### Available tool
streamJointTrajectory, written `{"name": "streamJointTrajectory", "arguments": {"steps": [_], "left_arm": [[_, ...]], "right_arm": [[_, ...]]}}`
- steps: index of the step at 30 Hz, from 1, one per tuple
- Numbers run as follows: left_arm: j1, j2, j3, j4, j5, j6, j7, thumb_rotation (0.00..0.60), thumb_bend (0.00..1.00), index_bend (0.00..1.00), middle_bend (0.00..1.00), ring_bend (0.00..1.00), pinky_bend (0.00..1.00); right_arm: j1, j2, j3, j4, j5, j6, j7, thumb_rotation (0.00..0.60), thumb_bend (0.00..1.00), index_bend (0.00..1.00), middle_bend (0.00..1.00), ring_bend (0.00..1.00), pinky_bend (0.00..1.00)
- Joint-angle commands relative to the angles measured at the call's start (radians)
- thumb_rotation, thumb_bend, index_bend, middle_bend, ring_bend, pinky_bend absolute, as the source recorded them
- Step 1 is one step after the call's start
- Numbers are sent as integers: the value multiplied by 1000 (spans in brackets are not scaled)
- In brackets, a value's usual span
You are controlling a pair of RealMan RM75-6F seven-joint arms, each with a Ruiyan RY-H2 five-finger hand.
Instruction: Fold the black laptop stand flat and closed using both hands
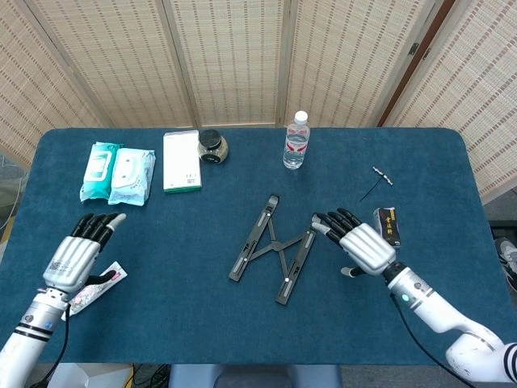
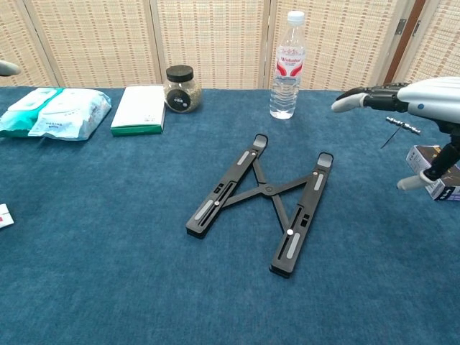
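No lettering can be read with certainty: the water bottle [image 2: 289,63] carries a red-and-white label whose print is too small to make out, and gold characters on the small black box [image 1: 388,227] are likewise illegible. The black laptop stand [image 1: 271,249] is seen lying flat near the middle of the blue felt-like table [image 1: 202,315], its two slotted bars joined by a thin X-shaped cross-link and roughly parallel. The right hand [image 1: 360,242], silver-backed with dark fingers, is held just beside the stand's right bar with fingers extended and apart, gripping nothing; whether the fingertips touch the bar cannot be told. The left hand [image 1: 77,257] is held over the table's left part, fingers straight and apart, empty, above a flat printed sachet [image 1: 95,290]. Along the far side are ranged two soft teal wipe packs [image 1: 118,171], a white box with a green edge [image 1: 181,160] and a round glass jar with a black lid [image 2: 180,89]. A thin metal tool [image 1: 376,183] is seen beyond the black box.
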Motion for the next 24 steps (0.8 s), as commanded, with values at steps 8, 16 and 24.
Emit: {"name": "streamJointTrajectory", "arguments": {"steps": [8,16,24], "left_arm": [[-123,-107,-42,110,6,-91,-77,600,146,14,79,85,0],[-208,-195,-57,214,-13,-161,-115,600,147,12,79,85,0],[-275,-286,-64,317,-27,-205,-159,600,147,11,79,85,0]], "right_arm": [[85,-170,72,136,141,-132,-186,600,0,0,0,0,7],[131,-283,98,261,188,-168,-240,600,0,0,0,0,9],[171,-385,100,407,212,-208,-253,600,0,0,0,0,9]]}}
